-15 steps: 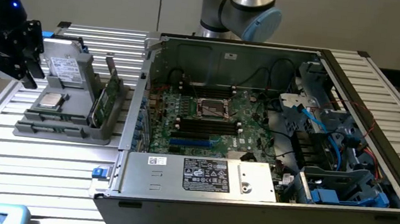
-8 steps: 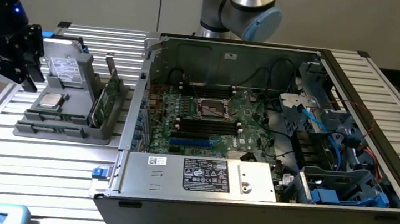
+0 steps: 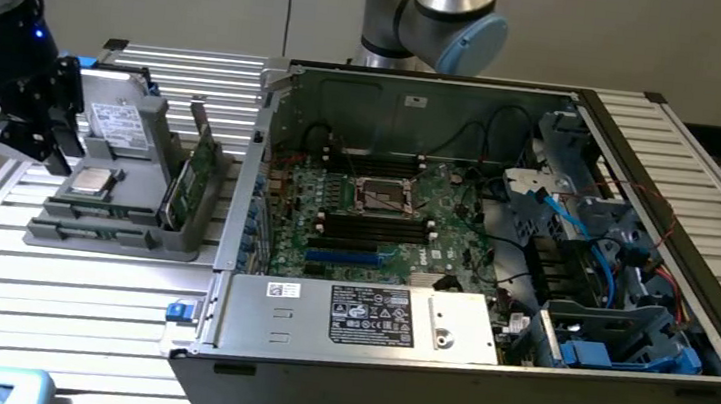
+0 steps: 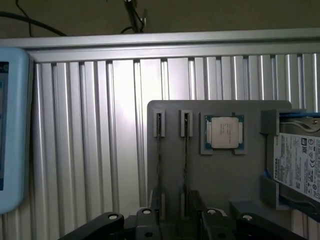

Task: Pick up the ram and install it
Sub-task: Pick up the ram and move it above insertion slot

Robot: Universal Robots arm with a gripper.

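Two green ram sticks stand on edge in slots of a grey parts tray [image 3: 103, 233]; the nearer stick [image 3: 180, 193] and the farther stick [image 3: 209, 154] are on the tray's side nearest the exterior camera. In the wrist view they appear edge-on as thin lines, one stick [image 4: 159, 155] beside the other [image 4: 186, 155]. My black gripper [image 3: 33, 150] hangs above the tray's side away from the computer case, apart from the sticks, open and holding nothing. Its linkages [image 4: 175, 227] show just short of the sticks' ends. The black motherboard slots [image 3: 372, 225] lie inside the open case.
The tray also holds a square silver processor [image 4: 223, 134] and a hard drive [image 4: 300, 167]. The open computer case [image 3: 362, 318] fills the exterior view's right, with cables and blue drive brackets. A light blue device [image 4: 11, 130] lies on the slatted metal table [image 3: 68, 302].
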